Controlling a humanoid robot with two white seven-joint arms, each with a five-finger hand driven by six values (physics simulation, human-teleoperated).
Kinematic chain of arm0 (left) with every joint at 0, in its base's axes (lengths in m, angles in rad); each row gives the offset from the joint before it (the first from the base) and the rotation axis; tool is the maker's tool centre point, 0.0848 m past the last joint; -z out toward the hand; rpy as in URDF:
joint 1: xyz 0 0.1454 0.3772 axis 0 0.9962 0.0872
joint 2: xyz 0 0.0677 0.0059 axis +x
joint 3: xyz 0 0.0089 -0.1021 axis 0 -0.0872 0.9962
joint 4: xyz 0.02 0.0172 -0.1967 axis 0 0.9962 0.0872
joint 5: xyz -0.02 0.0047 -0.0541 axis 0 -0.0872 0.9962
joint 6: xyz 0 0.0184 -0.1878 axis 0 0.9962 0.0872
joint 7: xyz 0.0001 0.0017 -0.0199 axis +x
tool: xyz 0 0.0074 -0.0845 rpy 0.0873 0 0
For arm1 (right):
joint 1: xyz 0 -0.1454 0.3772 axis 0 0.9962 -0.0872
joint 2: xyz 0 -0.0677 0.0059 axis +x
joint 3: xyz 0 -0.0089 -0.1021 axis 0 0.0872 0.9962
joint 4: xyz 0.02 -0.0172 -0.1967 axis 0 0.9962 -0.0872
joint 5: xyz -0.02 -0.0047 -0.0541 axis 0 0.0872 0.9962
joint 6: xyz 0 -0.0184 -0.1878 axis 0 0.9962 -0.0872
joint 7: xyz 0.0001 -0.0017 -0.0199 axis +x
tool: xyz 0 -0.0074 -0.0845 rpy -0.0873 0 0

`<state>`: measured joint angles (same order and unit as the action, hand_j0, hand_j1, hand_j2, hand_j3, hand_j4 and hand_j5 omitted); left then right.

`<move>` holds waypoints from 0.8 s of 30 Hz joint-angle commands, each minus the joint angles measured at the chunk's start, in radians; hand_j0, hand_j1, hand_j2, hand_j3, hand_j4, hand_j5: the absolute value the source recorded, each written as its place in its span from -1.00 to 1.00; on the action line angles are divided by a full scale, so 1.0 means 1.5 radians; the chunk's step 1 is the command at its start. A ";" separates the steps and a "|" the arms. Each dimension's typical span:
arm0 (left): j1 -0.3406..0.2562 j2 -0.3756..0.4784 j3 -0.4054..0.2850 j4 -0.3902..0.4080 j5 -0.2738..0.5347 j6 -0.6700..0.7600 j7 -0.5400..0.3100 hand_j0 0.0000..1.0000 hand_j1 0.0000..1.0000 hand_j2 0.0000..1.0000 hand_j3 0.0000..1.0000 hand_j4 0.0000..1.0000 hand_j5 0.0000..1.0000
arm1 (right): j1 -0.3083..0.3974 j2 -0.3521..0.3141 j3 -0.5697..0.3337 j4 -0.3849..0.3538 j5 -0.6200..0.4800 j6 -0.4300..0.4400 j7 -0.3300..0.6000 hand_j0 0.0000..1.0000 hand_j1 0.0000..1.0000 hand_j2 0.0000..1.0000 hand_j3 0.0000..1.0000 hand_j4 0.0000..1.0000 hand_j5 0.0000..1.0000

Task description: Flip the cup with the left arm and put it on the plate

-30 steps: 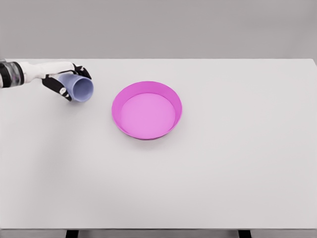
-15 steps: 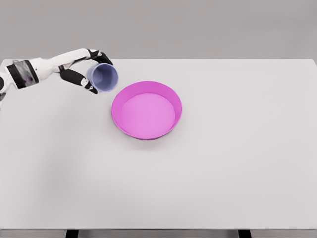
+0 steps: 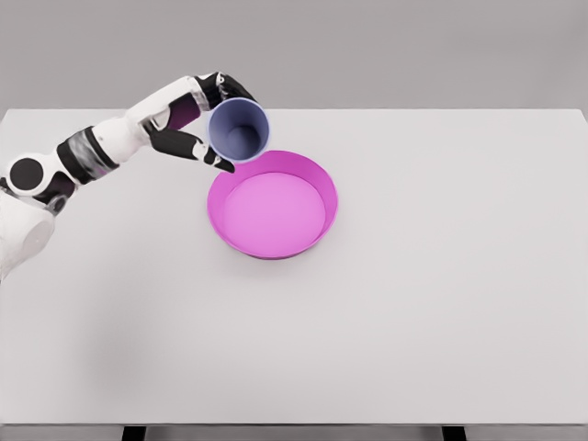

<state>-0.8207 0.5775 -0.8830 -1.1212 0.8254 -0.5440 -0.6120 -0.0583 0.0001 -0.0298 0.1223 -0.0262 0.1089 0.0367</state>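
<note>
The left hand (image 3: 204, 124) is wrapped around the lavender cup (image 3: 240, 130), held in the air over the far-left rim of the magenta plate (image 3: 272, 204) (mouth tipped toward the camera). Releasing while it is tilted could roll it onto the tabletop (image 3: 441, 303).

Cup (image 3: 240, 130): lavender-blue, tilting with its open mouth facing the camera, hanging in the air just past the plate's far-left rim.
Plate (image 3: 272, 204): magenta, round, raised rim, sitting flat mid-table.
</note>
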 commanded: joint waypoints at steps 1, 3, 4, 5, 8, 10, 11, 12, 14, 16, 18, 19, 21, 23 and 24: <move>0.001 -0.008 0.001 -0.038 0.055 0.045 0.001 -0.03 -0.03 -0.03 -0.03 -0.03 -0.03 | 0.000 0.000 0.000 0.000 0.000 0.000 0.000 1.00 1.00 1.00 1.00 1.00 1.00; 0.017 -0.027 0.002 -0.038 0.059 0.066 0.001 -0.01 -0.01 -0.01 -0.01 -0.01 -0.01 | 0.000 0.000 0.000 0.000 0.000 0.000 0.000 1.00 1.00 1.00 1.00 1.00 1.00; 0.024 -0.030 0.001 -0.038 0.079 0.084 0.001 -0.02 -0.02 -0.02 -0.02 -0.02 -0.02 | 0.000 0.000 -0.001 0.000 0.000 0.000 0.000 1.00 1.00 1.00 1.00 1.00 1.00; 0.028 -0.031 0.001 -0.039 0.093 0.112 0.001 -0.01 -0.01 -0.01 -0.01 -0.01 -0.01 | 0.000 0.000 0.000 0.000 0.000 0.000 0.000 1.00 1.00 1.00 1.00 1.00 1.00; 0.041 -0.038 0.000 -0.046 0.124 0.168 0.001 -0.02 -0.02 -0.02 -0.02 -0.02 -0.02 | 0.000 0.000 0.000 0.000 0.000 0.000 0.000 1.00 1.00 1.00 1.00 1.00 1.00; 0.053 -0.039 0.000 -0.046 0.138 0.183 0.001 -0.01 -0.01 -0.01 -0.01 -0.01 -0.01 | 0.000 0.000 0.000 0.000 0.000 0.000 0.000 1.00 1.00 1.00 1.00 1.00 1.00; 0.059 -0.039 -0.001 -0.045 0.139 0.191 0.001 -0.01 -0.01 -0.01 -0.01 -0.01 -0.01 | 0.000 0.000 0.000 0.000 0.000 0.000 0.000 1.00 1.00 1.00 1.00 1.00 1.00; 0.062 -0.038 0.001 -0.044 0.140 0.216 0.001 0.01 0.01 0.01 0.01 0.01 0.01 | 0.000 0.000 0.000 0.000 0.000 0.000 0.000 1.00 1.00 1.00 1.00 1.00 1.00; 0.060 -0.038 0.001 -0.044 0.136 0.228 0.001 0.01 0.01 0.01 0.01 0.01 0.01 | 0.000 0.000 -0.001 0.000 0.000 0.000 0.000 1.00 1.00 1.00 1.00 1.00 1.00; 0.061 -0.038 0.001 -0.040 0.134 0.231 0.001 0.01 0.01 0.01 0.01 0.01 0.01 | 0.000 0.000 0.000 0.000 0.000 0.000 0.000 1.00 1.00 1.00 1.00 1.00 1.00; 0.061 -0.039 0.000 -0.020 0.129 0.253 0.001 0.01 0.01 0.01 0.01 0.01 0.01 | 0.000 0.000 -0.001 0.000 0.000 0.000 0.000 1.00 1.00 1.00 1.00 1.00 1.00; 0.060 -0.040 0.000 -0.014 0.126 0.258 0.001 0.01 0.01 0.01 0.01 0.01 0.01 | 0.000 0.000 0.000 0.000 0.000 0.000 0.000 1.00 1.00 1.00 1.00 1.00 1.00; 0.060 -0.050 0.000 -0.004 0.125 0.269 0.001 0.01 0.01 0.01 0.01 0.01 0.01 | 0.000 0.000 -0.001 0.000 0.000 0.000 0.000 1.00 1.00 1.00 1.00 1.00 1.00; 0.060 -0.054 0.001 -0.002 0.118 0.277 0.001 0.01 0.01 0.01 0.01 0.01 0.01 | 0.000 0.000 -0.001 0.000 0.000 0.000 0.000 1.00 1.00 1.00 1.00 1.00 1.00; 0.060 -0.055 0.001 -0.002 0.117 0.277 0.001 0.01 0.01 0.01 0.01 0.01 0.01 | 0.000 0.000 0.000 0.000 0.000 0.000 0.000 1.00 1.00 1.00 1.00 1.00 1.00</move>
<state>-0.7317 0.5012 -0.8841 -1.1314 1.0011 -0.1407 -0.6111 -0.0583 0.0000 -0.0298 0.1223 -0.0262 0.1089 0.0367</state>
